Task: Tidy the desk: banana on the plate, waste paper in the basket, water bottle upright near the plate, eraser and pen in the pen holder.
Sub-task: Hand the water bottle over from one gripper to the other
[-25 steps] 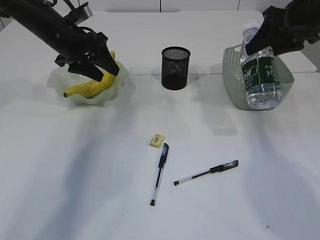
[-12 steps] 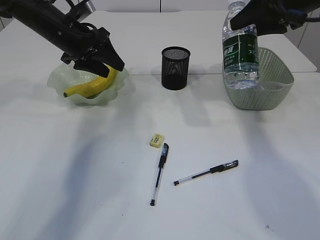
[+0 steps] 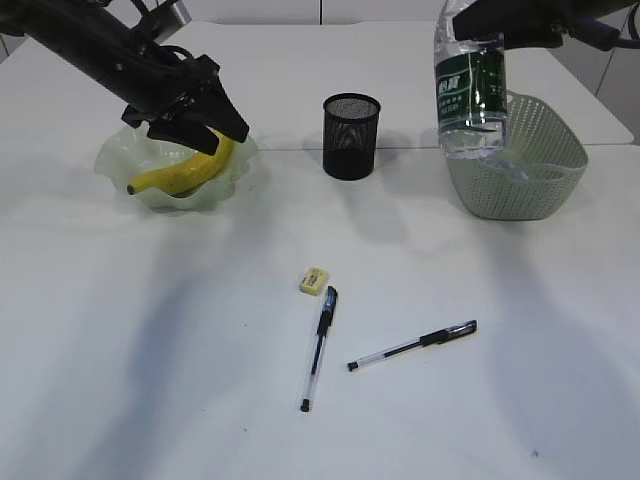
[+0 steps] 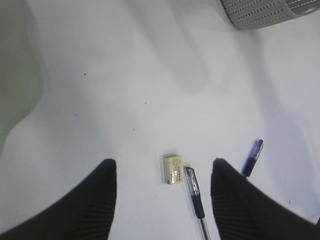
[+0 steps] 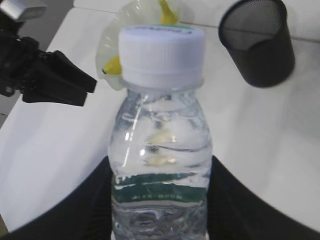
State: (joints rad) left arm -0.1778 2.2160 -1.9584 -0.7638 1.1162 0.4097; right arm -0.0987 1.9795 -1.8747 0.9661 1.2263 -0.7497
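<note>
Overhead, the right gripper (image 3: 500, 25) pinches the water bottle (image 3: 468, 95) high in front and to the left of the basket (image 3: 520, 175) at two o'clock, so a loose hold could drop it on the table, while the left gripper (image 3: 205, 125), jaws spread, hovers over the banana (image 3: 180, 172).

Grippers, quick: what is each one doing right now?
Left gripper: open, holding nothing, above the plate.
Right gripper: closed on the water bottle, in front and to the left of the basket.
</note>
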